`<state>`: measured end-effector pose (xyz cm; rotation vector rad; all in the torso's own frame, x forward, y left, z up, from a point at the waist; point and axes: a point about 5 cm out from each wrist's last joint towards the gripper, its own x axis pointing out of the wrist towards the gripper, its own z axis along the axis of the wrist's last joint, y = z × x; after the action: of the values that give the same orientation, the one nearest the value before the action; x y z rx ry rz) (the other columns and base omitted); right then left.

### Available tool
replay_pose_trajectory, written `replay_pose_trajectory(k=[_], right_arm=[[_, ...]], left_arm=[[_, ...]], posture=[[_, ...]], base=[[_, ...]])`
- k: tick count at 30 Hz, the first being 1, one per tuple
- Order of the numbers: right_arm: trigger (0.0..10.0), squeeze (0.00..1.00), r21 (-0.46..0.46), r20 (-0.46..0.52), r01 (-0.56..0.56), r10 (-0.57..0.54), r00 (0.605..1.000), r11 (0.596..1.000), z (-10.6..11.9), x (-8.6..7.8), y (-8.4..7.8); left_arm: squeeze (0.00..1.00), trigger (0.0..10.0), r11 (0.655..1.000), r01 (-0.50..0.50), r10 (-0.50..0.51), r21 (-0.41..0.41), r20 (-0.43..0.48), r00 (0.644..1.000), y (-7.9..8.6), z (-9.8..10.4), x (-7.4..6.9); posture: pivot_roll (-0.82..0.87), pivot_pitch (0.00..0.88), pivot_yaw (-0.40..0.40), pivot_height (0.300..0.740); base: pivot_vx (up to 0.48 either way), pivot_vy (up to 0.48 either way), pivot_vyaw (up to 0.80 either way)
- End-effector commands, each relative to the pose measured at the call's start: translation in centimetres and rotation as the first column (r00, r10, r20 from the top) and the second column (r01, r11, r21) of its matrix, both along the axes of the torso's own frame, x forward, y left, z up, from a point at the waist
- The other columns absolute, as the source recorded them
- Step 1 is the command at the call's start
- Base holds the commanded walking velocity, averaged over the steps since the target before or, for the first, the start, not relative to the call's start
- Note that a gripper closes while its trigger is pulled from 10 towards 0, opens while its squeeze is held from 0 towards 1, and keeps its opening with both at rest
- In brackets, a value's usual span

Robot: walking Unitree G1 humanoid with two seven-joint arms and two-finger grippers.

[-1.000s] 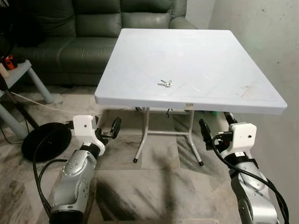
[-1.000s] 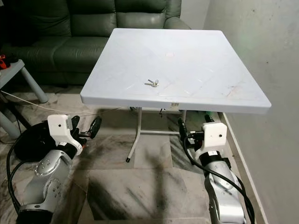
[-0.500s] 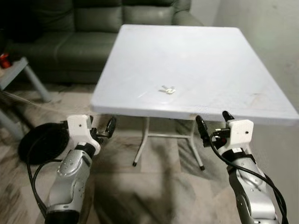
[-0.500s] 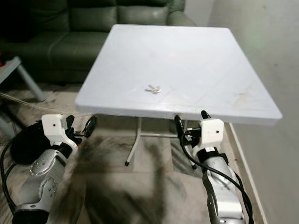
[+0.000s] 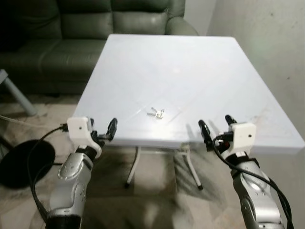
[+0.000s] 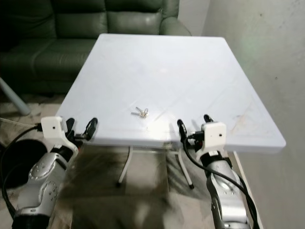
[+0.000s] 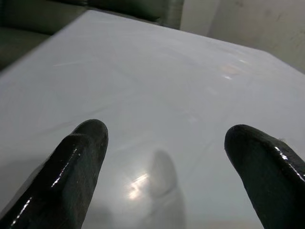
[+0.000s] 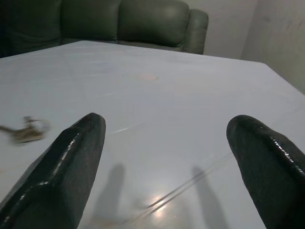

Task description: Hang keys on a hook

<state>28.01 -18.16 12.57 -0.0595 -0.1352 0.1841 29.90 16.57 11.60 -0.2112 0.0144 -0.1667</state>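
Note:
A small bunch of silver keys (image 5: 156,113) lies on the white square table (image 5: 190,62), near its front edge and a little left of centre. My left gripper (image 5: 101,130) hovers open at the table's front left edge, left of the keys. At the front edge right of the keys, my right gripper (image 5: 216,127) is open too, with nothing between its fingers. In the right wrist view the keys (image 8: 26,131) appear blurred beside one black finger (image 8: 62,167). The left wrist view looks over bare tabletop (image 7: 157,81).
A dark green leather sofa (image 5: 71,33) stands behind the table on the left. A pale wall (image 5: 267,33) runs along the right side. A black round base (image 5: 19,162) lies on the tiled floor at the left, with a grey leg (image 5: 16,95) of a side table above it.
The camera has come closer to the table and looks down at about the same angle. Both grippers have moved forward to the table's front edge. The keys have not moved.

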Motion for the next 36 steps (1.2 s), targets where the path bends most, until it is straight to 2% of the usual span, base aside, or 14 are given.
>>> replay_pose_trajectory(k=[1,6,13,19,21,36], right_arm=[[10.0,0.00,-0.016,-0.003,0.010,-0.010,1.000,1.000,-0.06,-0.08,-0.61],[10.0,0.00,-0.044,-0.010,-0.026,0.025,1.000,0.999,-0.13,-0.08,-0.19],[10.0,0.00,-0.070,-0.014,-0.064,0.063,0.998,0.996,-0.20,-0.04,0.35],[10.0,0.00,-0.050,-0.016,-0.068,0.067,0.998,0.996,-0.22,0.12,0.26],[10.0,0.00,0.010,-0.002,-0.071,0.071,0.997,0.997,-0.08,0.15,0.30],[10.0,0.00,-0.004,-0.008,-0.079,0.079,0.997,0.997,-0.09,0.12,0.18]], left_arm=[[0.00,10.0,1.000,0.024,-0.024,0.005,0.014,1.000,-0.67,0.16,-0.04],[0.00,10.0,1.000,0.022,-0.022,0.003,0.008,1.000,-0.76,0.16,-0.04],[0.00,10.0,1.000,0.017,-0.017,0.002,0.009,1.000,-0.73,0.13,-0.03],[0.00,10.0,1.000,0.015,-0.015,0.003,0.011,1.000,-0.76,0.09,-0.02],[0.00,10.0,1.000,0.017,-0.017,-0.001,0.007,1.000,-0.78,0.03,-0.02],[0.00,10.0,1.000,0.016,-0.016,-0.007,0.008,1.000,-0.73,0.03,0.09]], posture=[[0.01,0.073,-0.014,0.732],[0.01,0.067,-0.016,0.732],[0.01,0.054,-0.025,0.732],[0.02,0.043,-0.029,0.732],[0.02,0.043,-0.029,0.732],[0.02,0.025,-0.033,0.732]], base=[[0.000,0.000,0.00],[0.000,0.000,0.00],[0.000,0.000,0.80],[0.000,0.000,0.80],[0.000,0.000,0.00],[0.000,0.000,0.00]])
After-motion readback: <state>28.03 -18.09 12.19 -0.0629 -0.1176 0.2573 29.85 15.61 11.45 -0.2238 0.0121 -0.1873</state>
